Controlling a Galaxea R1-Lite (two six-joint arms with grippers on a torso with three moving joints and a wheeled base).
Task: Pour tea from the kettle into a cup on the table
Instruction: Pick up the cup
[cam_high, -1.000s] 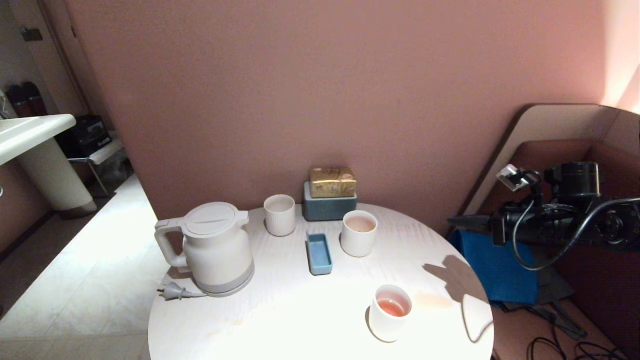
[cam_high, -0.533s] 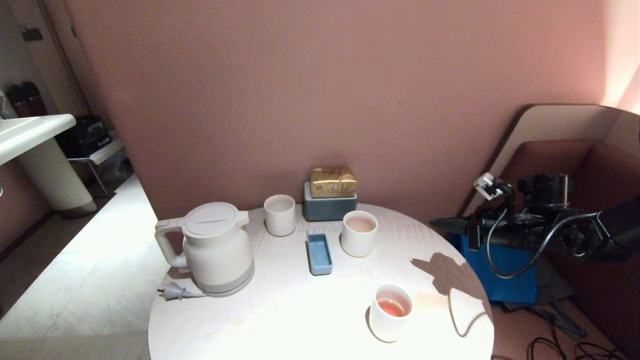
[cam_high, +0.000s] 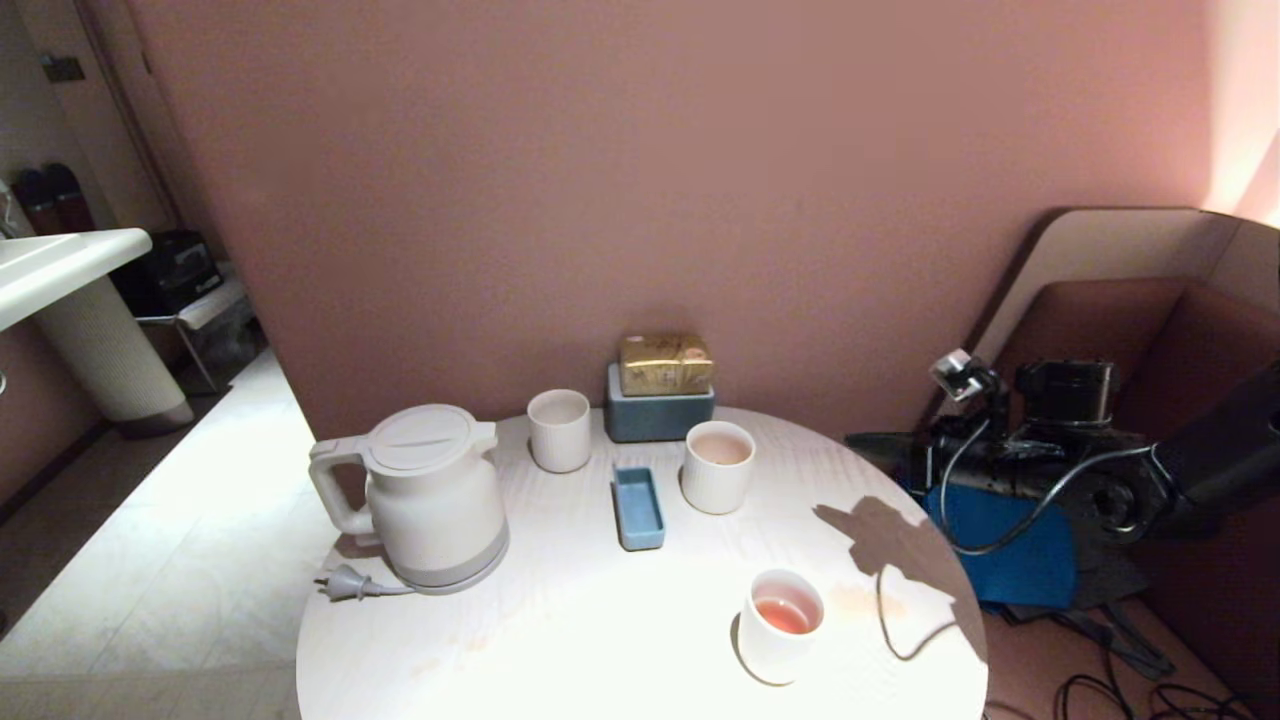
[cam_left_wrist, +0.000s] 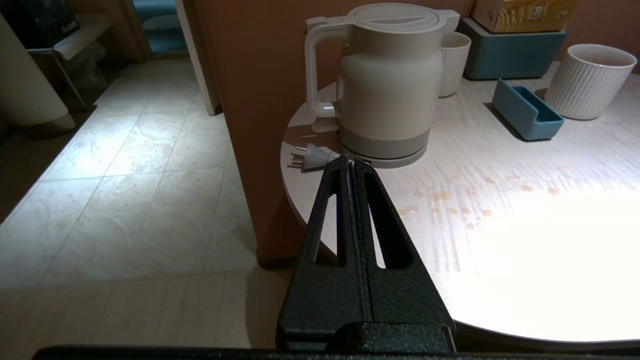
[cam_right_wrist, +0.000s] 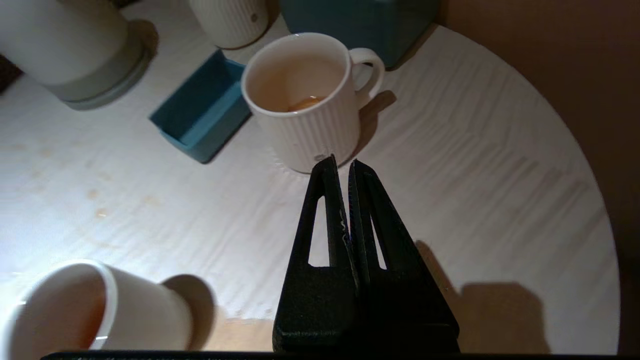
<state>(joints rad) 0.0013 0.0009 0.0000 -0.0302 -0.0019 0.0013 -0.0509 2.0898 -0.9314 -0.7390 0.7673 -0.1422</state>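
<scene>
At the counter's three o'clock edge I see my right end effector (cam_high: 860, 440) hanging off the rim, fingers pressed together, holding nothing. The large cream-white electric kettle (cam_high: 432, 497) stands upright at nine o'clock on the round white wood-grain counter (cam_high: 600, 640). The squat ribbed white mug (cam_high: 717, 466) sits near centre, a little pale orange tea (cam_right_wrist: 306, 103) inside. My left end effector (cam_left_wrist: 350, 165) is pinched shut, empty, short of the kettle's base.

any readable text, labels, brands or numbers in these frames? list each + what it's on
None can be read.
Gold box on the blue-grey container: it carries print, and a pale label shows in the left wrist view, too small to read.
Ribbed mug: a tiny dark dot mark, no letters.
Kettle: no visible marking.
</scene>
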